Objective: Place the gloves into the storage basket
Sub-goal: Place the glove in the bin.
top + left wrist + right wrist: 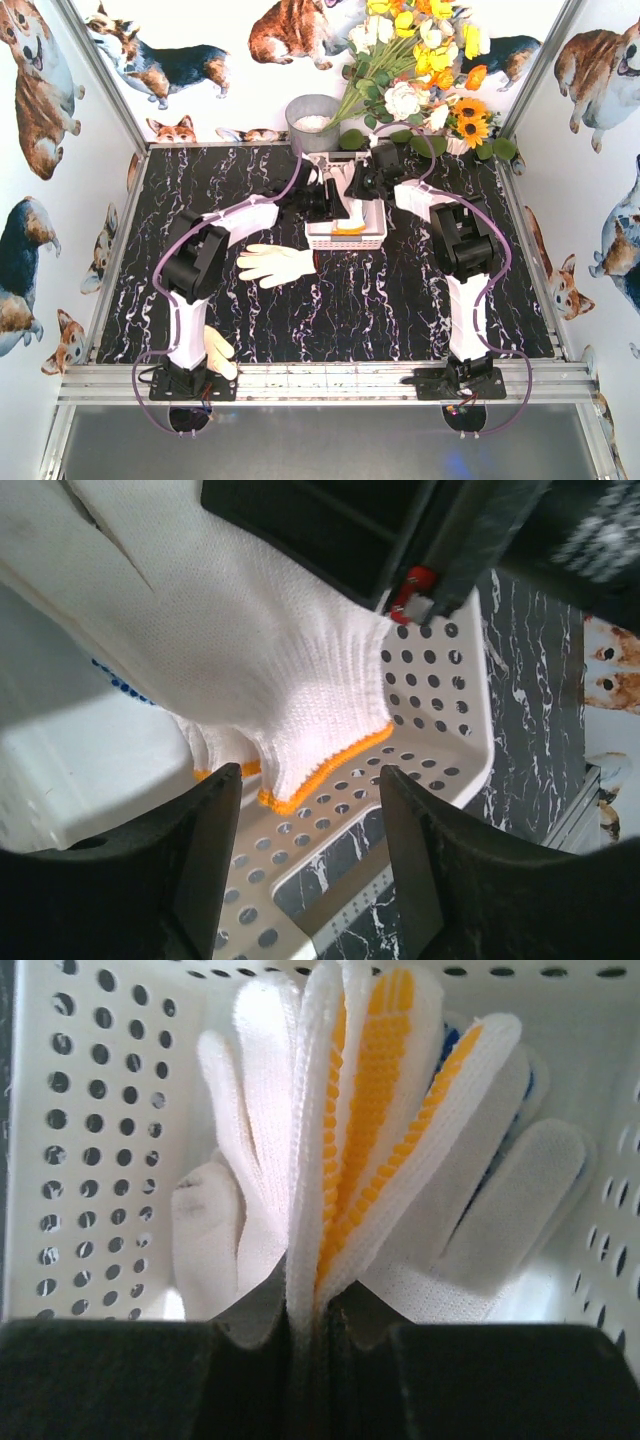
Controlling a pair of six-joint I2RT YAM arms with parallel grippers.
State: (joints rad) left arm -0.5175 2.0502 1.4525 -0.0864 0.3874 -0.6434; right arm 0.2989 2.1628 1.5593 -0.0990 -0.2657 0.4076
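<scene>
Two arms reach forward and bend inward over the middle of the table, meeting above the storage basket (345,241). The right gripper (310,1312) points down into the basket with its jaws pressed tight on a hanging glove (375,1110), whose folds bunch up where they are pinched. The left gripper (308,780) comes in from the side at a low angle, its two dark fingers (205,865) standing apart, with the glove's orange-edged cuff just above the gap between them. The hanging glove is white knit with rows of yellow-orange dots on its face; its fingers fan out towards the basket floor. Behind it in the basket lies another glove (520,1180) with blue showing along its edge. Outside the basket, a cream glove (275,265) lies flat on the black marbled table (400,300) beside the left forearm, and one more glove (220,350) sits against the left arm's base.
</scene>
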